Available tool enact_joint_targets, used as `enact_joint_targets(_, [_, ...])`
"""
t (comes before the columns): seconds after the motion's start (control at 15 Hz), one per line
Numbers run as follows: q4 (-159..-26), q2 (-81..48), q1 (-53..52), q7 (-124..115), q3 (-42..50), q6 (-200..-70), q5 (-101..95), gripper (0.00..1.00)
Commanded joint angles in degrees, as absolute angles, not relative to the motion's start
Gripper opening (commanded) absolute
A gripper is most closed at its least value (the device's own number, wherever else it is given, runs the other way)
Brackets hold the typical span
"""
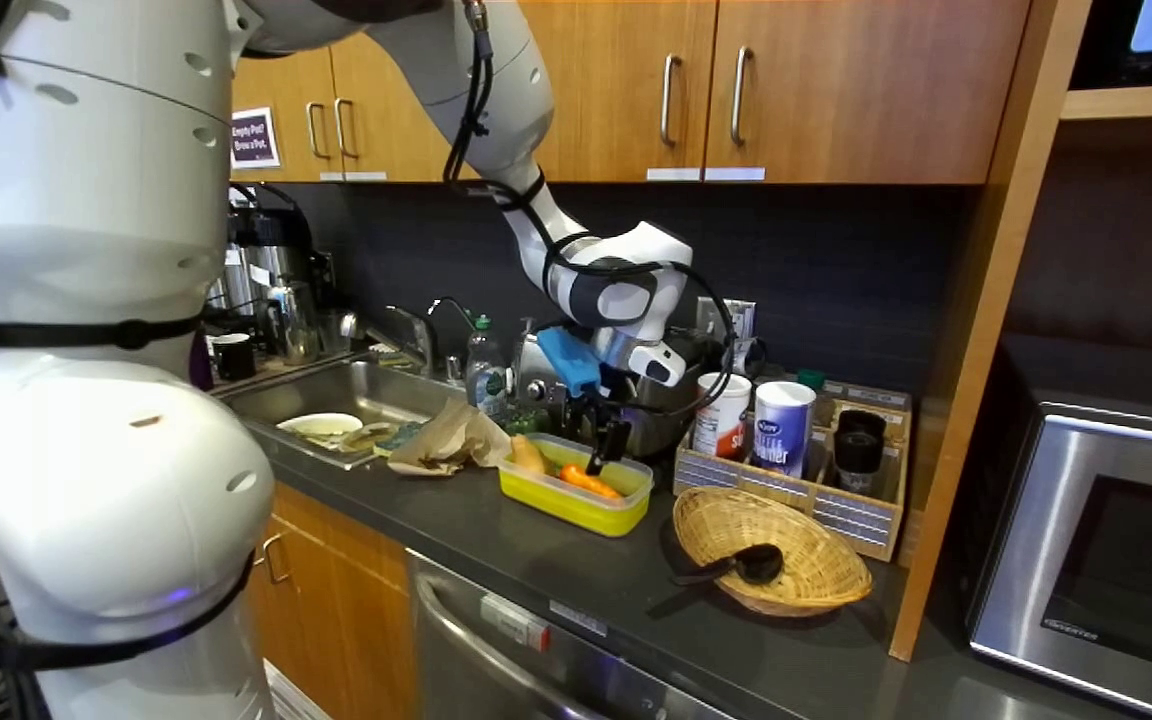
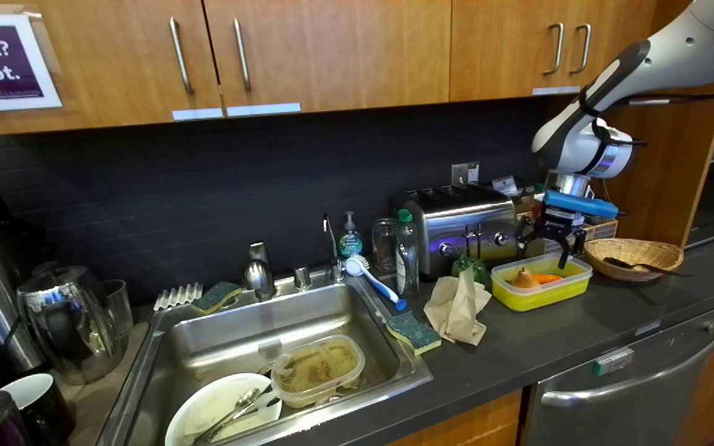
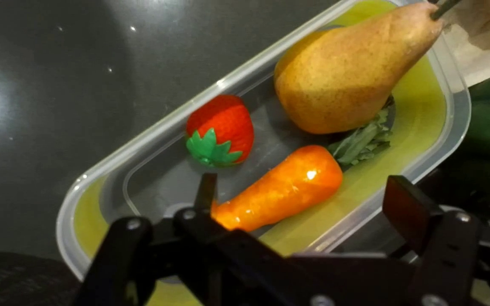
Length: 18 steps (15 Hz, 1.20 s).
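"Gripper (image 3: 303,182) has its fingers well apart, look, with nothing pinched between them."

"Where on the counter (image 2: 636,303), past the sink (image 2: 416,370) and the toaster (image 2: 468,226)?"

"Over the yellow tub (image 2: 537,300), near the toaster, its long sides roughly following the counter's front edge. One finger stands over the inside; the other seems to hang at or past the tub's back edge. I'd ease toward the front edge first, or the wall may get nipped as well."

"Mind the pear (image 3: 347,76), in the front corner nearest the sink."

"It's the carrot (image 3: 287,187) that shows between the fingers, lying near the back edge. They'd meet it on a slant, so I'd turn the gripper until they face its sides squarely, around the thick part, then squeeze gently; that skin looks slippery."

"And the strawberry (image 3: 226,121), by the front edge?"

"Close, so I'd keep the inner finger from bumping it."

"What's the carrot like?"

"Bright orange, glossy, plump at the end toward the pear and tapering to a narrow end beside the inner finger; whether they touch, I can't tell. A green leafy tuft (image 3: 362,142) lies just at the fat end. Joined on or not, I couldn't say."
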<state>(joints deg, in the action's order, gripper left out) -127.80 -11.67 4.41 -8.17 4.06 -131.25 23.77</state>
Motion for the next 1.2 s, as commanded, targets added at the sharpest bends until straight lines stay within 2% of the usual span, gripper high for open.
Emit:
enact_joint_targets(0.0, [-127.0, -11.3, 4.7, -10.2, 4.1, -128.5, 22.8, 1.00])
enact_joint_targets(0.4, [-124.9, -11.8, 5.3, -9.5, 4.3, -122.3, 23.2, 1.00])
enact_joint_targets(1.13, [-124.6, -12.9, 4.6, -9.7, 3.6, -124.3, 23.9, 1.00])
